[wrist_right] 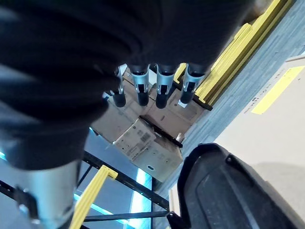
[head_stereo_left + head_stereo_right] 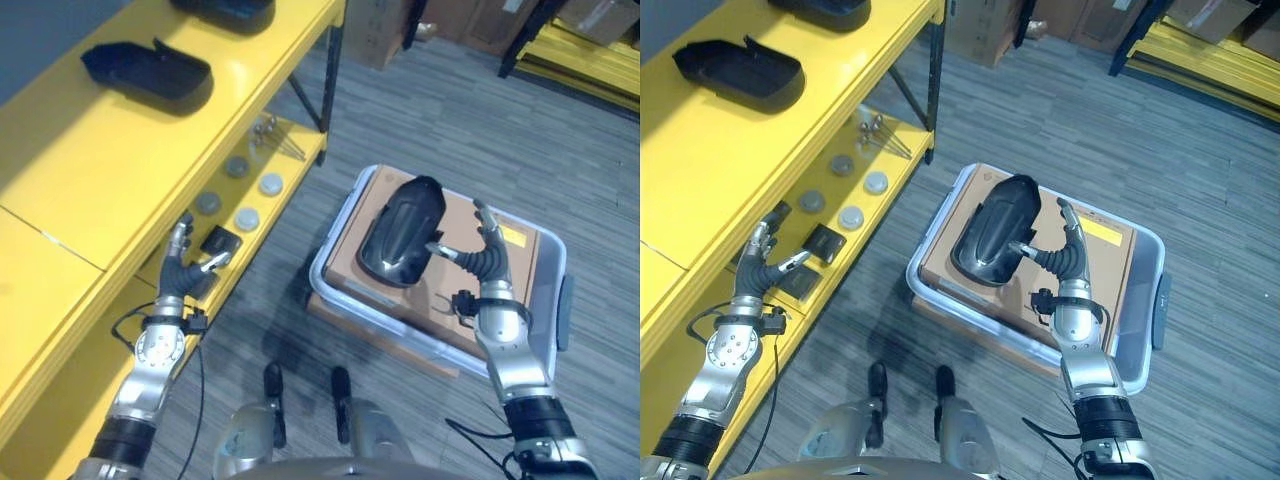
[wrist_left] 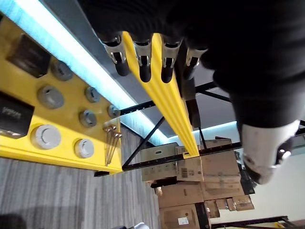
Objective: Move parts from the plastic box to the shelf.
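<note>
Black part (image 2: 402,232) on cardboard in plastic box (image 2: 553,262), beside open right robot hand (image 2: 490,262).

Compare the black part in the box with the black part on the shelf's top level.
The part in the box is a rounded, domed shell lying on cardboard beside the right hand. The part on the shelf is flatter and tray-like, open side up, far from either hand. Both are black.

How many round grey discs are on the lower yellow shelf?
4 show from the head camera: two nearer the shelf's front edge, two further in. The left wrist view suggests more further back.
</note>
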Controlling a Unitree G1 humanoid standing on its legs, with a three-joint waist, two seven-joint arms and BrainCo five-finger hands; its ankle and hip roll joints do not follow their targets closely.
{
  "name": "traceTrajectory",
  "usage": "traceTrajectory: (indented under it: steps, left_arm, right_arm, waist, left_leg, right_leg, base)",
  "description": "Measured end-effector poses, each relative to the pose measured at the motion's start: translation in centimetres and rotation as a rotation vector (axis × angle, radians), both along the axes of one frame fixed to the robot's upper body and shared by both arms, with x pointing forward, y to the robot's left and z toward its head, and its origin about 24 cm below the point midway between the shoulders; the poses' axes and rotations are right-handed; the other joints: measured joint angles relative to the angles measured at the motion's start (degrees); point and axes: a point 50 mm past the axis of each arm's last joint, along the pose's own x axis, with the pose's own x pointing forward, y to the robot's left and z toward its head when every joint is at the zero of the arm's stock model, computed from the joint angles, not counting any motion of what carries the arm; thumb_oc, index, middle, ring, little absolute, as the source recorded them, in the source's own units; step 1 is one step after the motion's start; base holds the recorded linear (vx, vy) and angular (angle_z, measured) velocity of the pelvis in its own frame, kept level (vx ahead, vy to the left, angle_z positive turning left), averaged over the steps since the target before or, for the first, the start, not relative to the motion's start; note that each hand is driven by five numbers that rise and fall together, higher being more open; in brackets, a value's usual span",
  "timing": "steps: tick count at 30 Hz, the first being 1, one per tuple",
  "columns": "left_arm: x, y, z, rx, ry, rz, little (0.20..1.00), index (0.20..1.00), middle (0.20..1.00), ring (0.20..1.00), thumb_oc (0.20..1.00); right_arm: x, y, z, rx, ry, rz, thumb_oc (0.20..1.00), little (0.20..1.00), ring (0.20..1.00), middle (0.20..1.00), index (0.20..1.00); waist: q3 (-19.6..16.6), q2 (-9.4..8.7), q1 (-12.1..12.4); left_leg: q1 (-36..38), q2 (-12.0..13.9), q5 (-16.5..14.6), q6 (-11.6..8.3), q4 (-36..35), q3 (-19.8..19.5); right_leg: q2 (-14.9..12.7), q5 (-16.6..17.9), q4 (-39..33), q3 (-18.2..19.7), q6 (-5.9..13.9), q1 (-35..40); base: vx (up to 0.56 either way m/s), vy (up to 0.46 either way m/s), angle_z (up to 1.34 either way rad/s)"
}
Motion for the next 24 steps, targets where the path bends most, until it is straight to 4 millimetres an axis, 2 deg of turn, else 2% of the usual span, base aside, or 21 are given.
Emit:
traceTrajectory:
  steps: [2,3,5,7,9,13,17,21,22,24]
  left_arm:
    - [-0.1,0.4,0.0,0.001,0.006,0.004,1.000,1.000,1.000,1.000,1.000]
    - [-0.1,0.6,0.1,-0.003,0.006,0.005,1.000,1.000,1.000,1.000,1.000]
    - [-0.2,0.6,0.2,-0.017,0.000,0.000,1.000,1.000,1.000,1.000,1.000]
    - [-0.4,0.2,0.7,-0.026,-0.026,-0.014,1.000,1.000,1.000,1.000,1.000]
    - [-0.4,-0.3,0.6,-0.043,-0.026,-0.024,1.000,1.000,1.000,1.000,1.000]
    - [-0.3,-1.8,0.1,-0.051,-0.004,-0.076,1.000,1.000,1.000,1.000,1.000]
    - [0.5,-2.3,1.0,-0.049,-0.041,-0.097,1.000,1.000,1.000,1.000,1.000]
    - [0.8,-2.5,1.5,-0.046,-0.063,-0.107,1.000,1.000,1.000,1.000,1.000]
    - [0.7,-2.4,1.4,-0.047,-0.060,-0.106,1.000,1.000,1.000,1.000,1.000]
    - [0.6,-2.4,1.2,-0.048,-0.055,-0.102,1.000,1.000,1.000,1.000,1.000]
  right_arm:
    - [-0.1,-0.1,-0.2,-0.005,0.009,-0.024,1.000,1.000,1.000,1.000,1.000]
    - [0.1,-0.2,0.2,-0.030,-0.005,-0.042,1.000,1.000,1.000,1.000,1.000]
    - [0.5,-0.6,1.4,-0.070,-0.061,-0.094,1.000,1.000,1.000,1.000,1.000]
    - [0.6,-0.9,1.7,-0.097,-0.070,-0.123,1.000,1.000,1.000,1.000,1.000]
    - [0.6,-1.2,2.1,-0.140,-0.094,-0.158,1.000,1.000,1.000,1.000,1.000]
    - [1.1,-1.7,3.1,-0.185,-0.134,-0.231,1.000,1.000,1.000,1.000,1.000]
    - [1.9,-1.9,3.6,-0.206,-0.144,-0.263,1.000,1.000,1.000,1.000,1.000]
    - [3.7,-2.3,2.5,-0.221,-0.065,-0.298,1.000,1.000,1.000,1.000,1.000]
    - [3.8,-1.9,2.1,-0.227,-0.045,-0.283,1.000,1.000,1.000,1.000,1.000]
    - [4.0,-1.2,1.5,-0.239,-0.020,-0.246,1.000,1.000,1.000,1.000,1.000]
  waist:
    - [0.0,-1.86,0.5]
    - [0.0,-2.51,0.9]
    - [0.4,-0.22,0.6]
    - [0.3,0.50,1.0]
    - [0.4,0.65,1.4]
    - [0.9,1.59,1.0]
    - [1.0,2.35,1.0]
    - [1.0,3.29,1.3]
    - [1.0,3.98,1.7]
    - [1.1,4.27,1.7]
  left_leg:
    - [-0.5,-1.2,0.0,-0.07,-0.7,0.0]
    - [-0.6,-1.9,0.0,-0.08,-1.1,0.5]
    - [-0.4,-0.6,0.5,-1.12,-3.0,1.2]
    - [-0.7,0.5,1.8,-2.48,-3.7,1.7]
    - [-1.6,1.3,2.2,-2.47,-3.7,2.4]
    - [-2.1,1.6,2.2,-2.54,-3.8,2.5]
    - [-2.1,1.6,2.3,-2.72,-4.6,2.5]
    - [-2.6,1.1,2.3,-2.87,-5.2,2.7]
    - [-3.1,1.0,2.6,-2.97,-5.6,2.9]
    - [-3.5,1.1,2.7,-2.96,-5.6,3.1]
  right_leg:
    - [-2.9,2.8,-7.4,0.2,-0.08,0.5]
    - [-4.5,5.3,-10.0,-1.4,-1.21,0.6]
    - [-3.6,8.0,-14.9,-3.0,-2.50,2.7]
    - [-2.3,9.4,-18.2,-3.2,-3.69,3.5]
    - [-1.5,11.0,-20.6,-3.3,-4.29,3.6]
    - [-1.3,11.2,-21.7,-3.6,-4.50,3.6]
    - [-1.3,11.2,-22.1,-4.0,-4.40,3.5]
    - [-1.7,10.8,-22.2,-3.4,-3.92,2.5]
    - [-1.7,10.9,-22.1,-3.3,-3.94,1.7]
    - [-1.7,11.6,-22.2,-3.2,-4.47,1.2]
  base:
    - [0.09,0.021,0.32]
    - [0.05,-0.045,0.06]
    - [0.05,-0.089,0.11]
    - [0.03,-0.081,-0.02]
    - [0.02,-0.056,-0.11]
    - [0.00,-0.008,-0.02]
    - [0.00,0.014,0.03]
    - [0.00,0.009,-0.04]
    - [0.01,0.021,-0.08]
    - [0.00,0.015,-0.05]
